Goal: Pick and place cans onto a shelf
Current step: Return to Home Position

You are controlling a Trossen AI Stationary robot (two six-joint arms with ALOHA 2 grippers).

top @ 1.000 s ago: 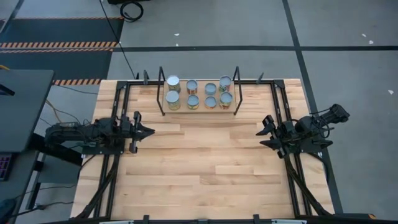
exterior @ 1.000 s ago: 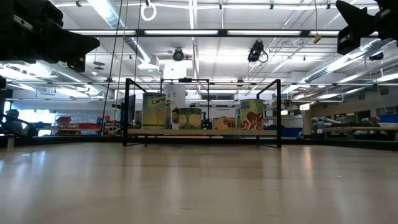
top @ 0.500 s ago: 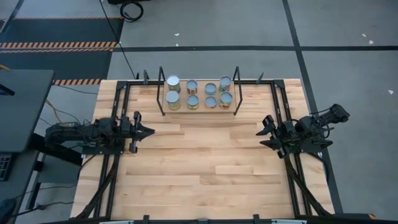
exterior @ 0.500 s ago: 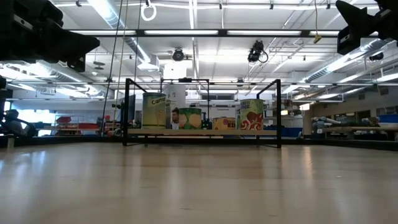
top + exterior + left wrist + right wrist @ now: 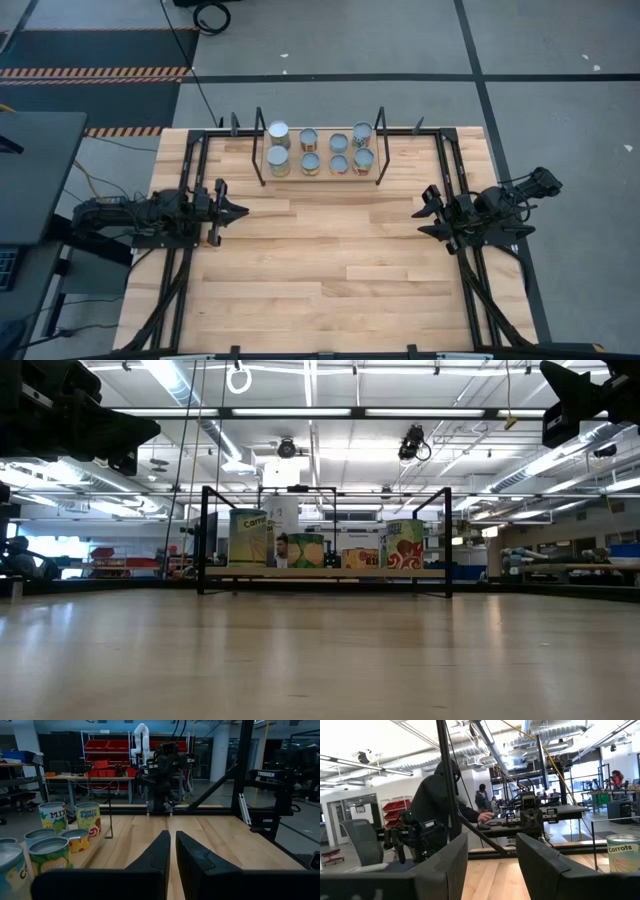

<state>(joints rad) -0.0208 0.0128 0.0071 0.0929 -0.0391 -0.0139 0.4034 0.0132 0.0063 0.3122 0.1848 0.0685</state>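
Several cans stand upright on their bases in two rows on the wooden board of the black wire shelf, at the table's far middle. In the low view the cans show side by side on the board. My left gripper hovers at the table's left side, shut, pointing level toward the right, with nothing in it. My right gripper hovers at the right side, open, nothing between its fingers. Both are well clear of the shelf.
Black mount rails run along the table's left and right sides. Bare wooden tabletop lies between the arms. A person in a dark hooded top stands to the near left of the table, and a grey desk stands at its left.
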